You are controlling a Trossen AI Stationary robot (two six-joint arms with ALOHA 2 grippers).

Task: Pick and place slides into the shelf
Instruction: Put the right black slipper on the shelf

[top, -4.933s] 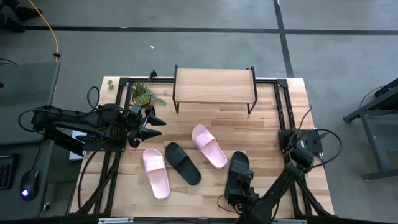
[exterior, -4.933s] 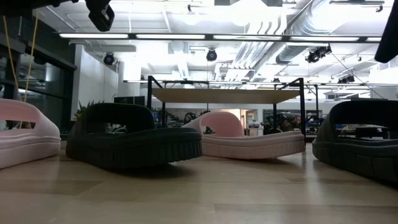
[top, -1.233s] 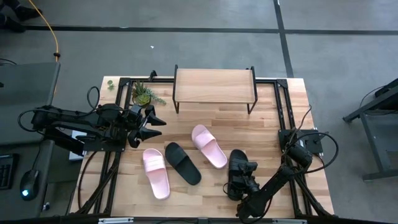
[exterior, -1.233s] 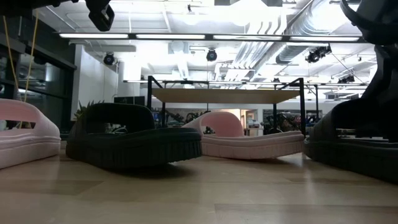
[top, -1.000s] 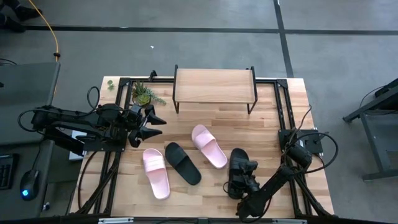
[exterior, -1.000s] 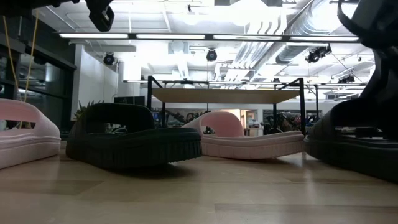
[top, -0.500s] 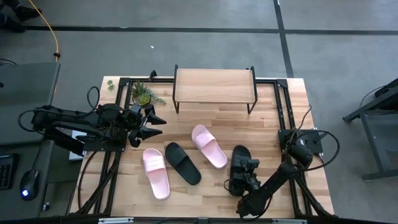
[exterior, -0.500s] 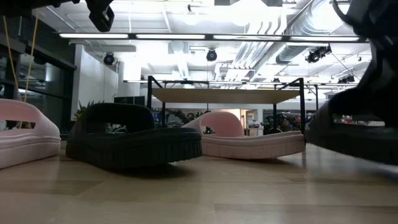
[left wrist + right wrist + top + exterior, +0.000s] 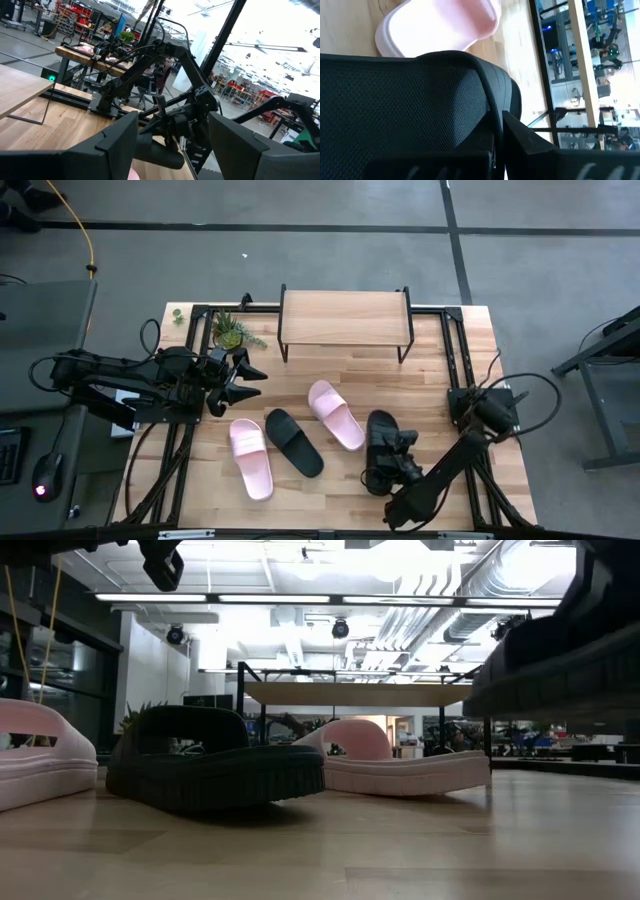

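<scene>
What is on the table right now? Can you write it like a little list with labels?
shelf: empty on top, at the far edge of the table
pink slides: two, one on the left, one in the middle
black slide on table: lying between the pink ones
lifted black slide: raised off the table
right gripper: shut on the lifted black slide
left gripper: open, holding nothing, at the left side
plant: left of the shelf

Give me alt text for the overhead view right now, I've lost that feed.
The right gripper is shut on a black slide near the table's right front. One black slide and two pink slides lie mid-table; the shelf at the back is bare. The left gripper waits open at left.
</scene>
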